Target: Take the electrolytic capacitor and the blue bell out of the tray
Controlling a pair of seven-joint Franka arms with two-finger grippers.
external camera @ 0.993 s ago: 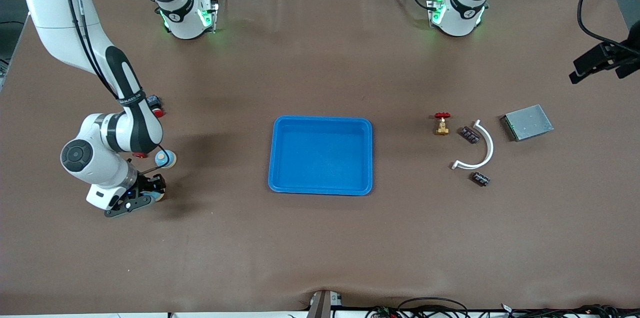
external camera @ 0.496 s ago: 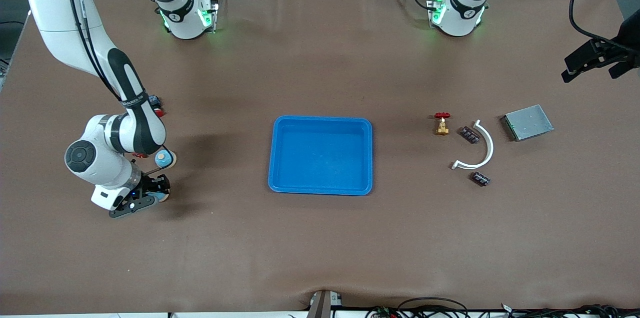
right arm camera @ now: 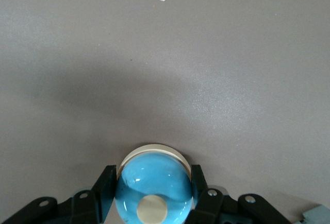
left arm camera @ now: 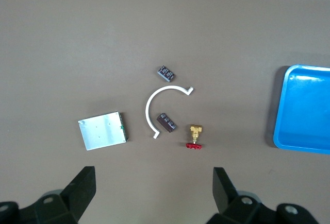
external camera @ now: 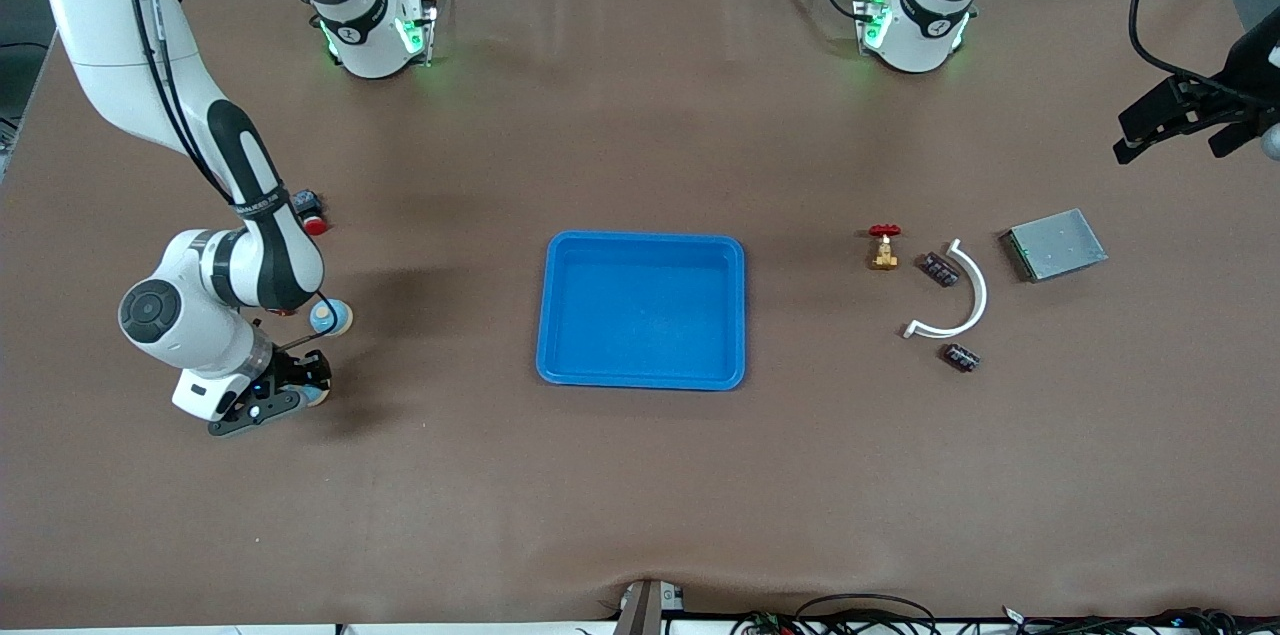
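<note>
Front view: desk [external camera: 640, 495] carries the tray [external camera: 546, 315] at its middle. Right hand [external camera: 300, 393], low toward the right arm's end, clamps the blue bell [right arm camera: 153, 192]. Left hand [external camera: 1172, 123] hangs spread wide over the left arm's end. Capacitor [external camera: 963, 356] lies outside the tray.

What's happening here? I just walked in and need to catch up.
The right gripper is shut on a blue bell, low over the table toward the right arm's end, well clear of the empty blue tray. The left gripper waits open, high over the small parts at the left arm's end.
</note>
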